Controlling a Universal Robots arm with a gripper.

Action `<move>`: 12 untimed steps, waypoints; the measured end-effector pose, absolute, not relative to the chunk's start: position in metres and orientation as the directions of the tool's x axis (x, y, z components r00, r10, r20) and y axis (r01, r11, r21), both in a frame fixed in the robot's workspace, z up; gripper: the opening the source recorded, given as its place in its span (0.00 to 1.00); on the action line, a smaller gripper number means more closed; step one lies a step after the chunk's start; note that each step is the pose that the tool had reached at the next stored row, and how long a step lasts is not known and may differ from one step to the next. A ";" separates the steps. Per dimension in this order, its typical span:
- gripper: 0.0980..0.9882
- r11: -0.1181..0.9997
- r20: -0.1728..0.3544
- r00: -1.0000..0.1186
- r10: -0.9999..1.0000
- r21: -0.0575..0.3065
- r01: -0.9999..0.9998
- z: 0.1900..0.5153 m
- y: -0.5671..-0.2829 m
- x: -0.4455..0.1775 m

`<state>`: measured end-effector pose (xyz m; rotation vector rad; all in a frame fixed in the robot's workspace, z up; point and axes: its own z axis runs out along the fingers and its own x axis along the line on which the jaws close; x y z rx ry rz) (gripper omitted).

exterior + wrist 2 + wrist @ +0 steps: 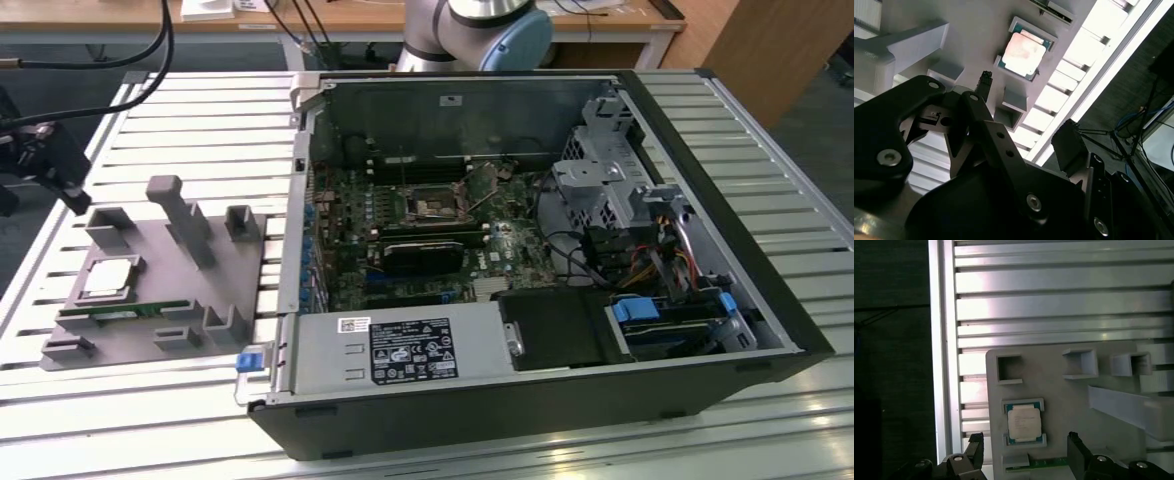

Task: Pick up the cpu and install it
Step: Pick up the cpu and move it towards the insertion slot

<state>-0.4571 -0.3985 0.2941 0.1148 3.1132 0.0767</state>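
The gripper (1025, 452) is released: in both wrist views its two dark fingers (985, 82) stand wide apart with nothing held between them. It hangs over the grey holder (1064, 405) without touching it, and past the gap between the fingers lies the cpu (1024, 423), clear of both fingertips.

The cpu sits flat, metal top up, in a square framed recess of the holder. Just beside it, in a slot along the holder's near edge, lies a thin green memory stick (127, 312). The holder also carries several small open square pockets and a taller upright post (180, 215).

In the exterior view the holder rests on the slatted metal table (200, 130) at that view's left, just beside the open computer case (747, 200), which takes up the middle and right. The arm's base (487, 30) stands at the far edge of the table, behind the case. Inside the case, the motherboard socket (434, 205) sits toward the far side of the board, well apart from the cpu on its holder.
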 end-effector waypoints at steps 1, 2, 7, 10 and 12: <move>0.74 0.996 -0.023 -0.997 0.074 0.050 0.073 0.293 -0.399 -0.457; 0.74 0.996 -0.024 -0.997 0.074 0.050 0.073 0.292 -0.399 -0.457; 0.74 0.996 -0.023 -0.997 0.074 0.050 0.073 0.286 -0.399 -0.457; 0.74 0.996 -0.023 -0.997 0.074 0.050 0.073 0.282 -0.401 -0.457; 0.74 0.996 -0.023 -0.997 0.074 0.050 0.073 0.279 -0.402 -0.457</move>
